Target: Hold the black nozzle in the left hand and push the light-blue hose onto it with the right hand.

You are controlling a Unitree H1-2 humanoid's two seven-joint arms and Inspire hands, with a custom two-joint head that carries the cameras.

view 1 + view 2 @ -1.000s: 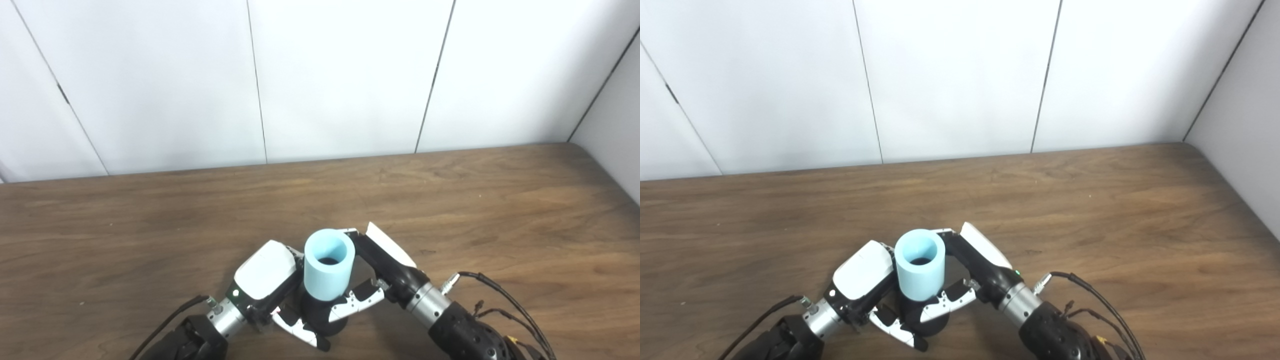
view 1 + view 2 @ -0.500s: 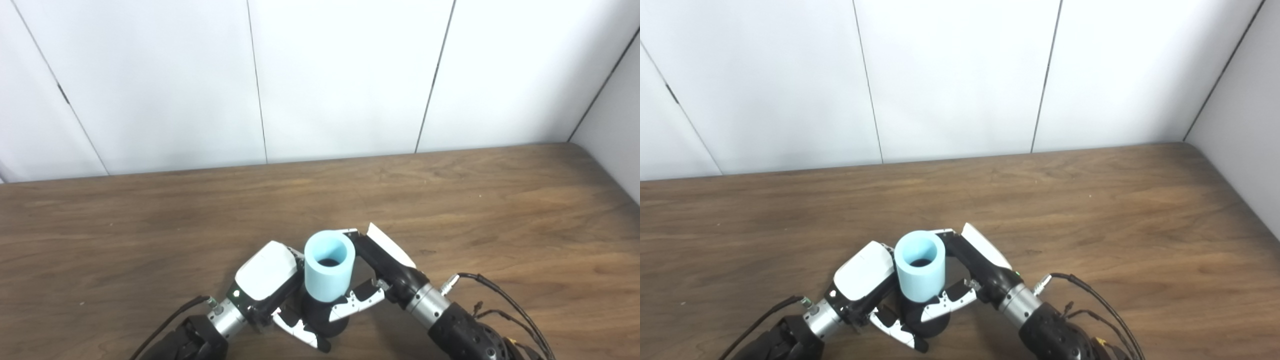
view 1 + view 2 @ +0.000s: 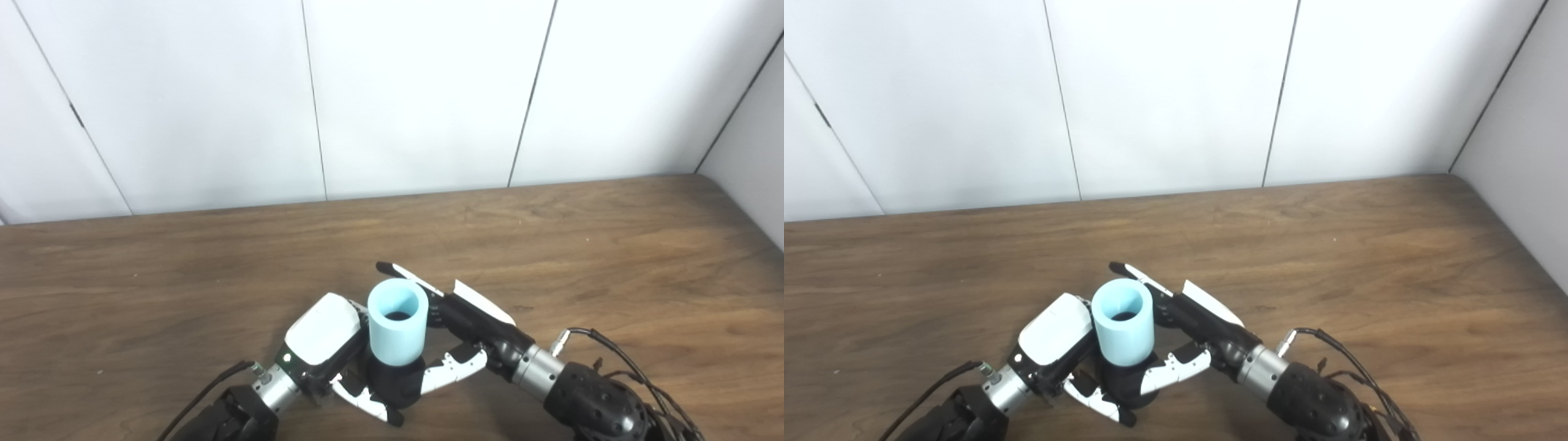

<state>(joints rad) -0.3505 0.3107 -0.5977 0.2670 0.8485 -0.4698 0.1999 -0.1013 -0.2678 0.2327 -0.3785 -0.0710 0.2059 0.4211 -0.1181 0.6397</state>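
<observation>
The light-blue hose (image 3: 397,327) stands upright as a short wide tube, its open end facing up. Its lower end sits over the black nozzle (image 3: 395,387), of which only the dark base shows. My left hand (image 3: 323,343) is shut on the nozzle from the left, its fingers curled under the base. On the hose's right is my right hand (image 3: 468,327), open. Its fingers (image 3: 404,277) stretch straight past the far side of the hose and its thumb (image 3: 450,372) lies by the nozzle base.
The wooden table (image 3: 612,257) runs back to white wall panels, with another wall along the right edge. A black cable (image 3: 618,361) loops off the right wrist, and another cable (image 3: 208,389) trails from the left wrist.
My right hand's fingers have uncurled from the hose and now point straight out to the left behind it. Its wrist has dropped and moved right. The hose has shifted slightly left.
</observation>
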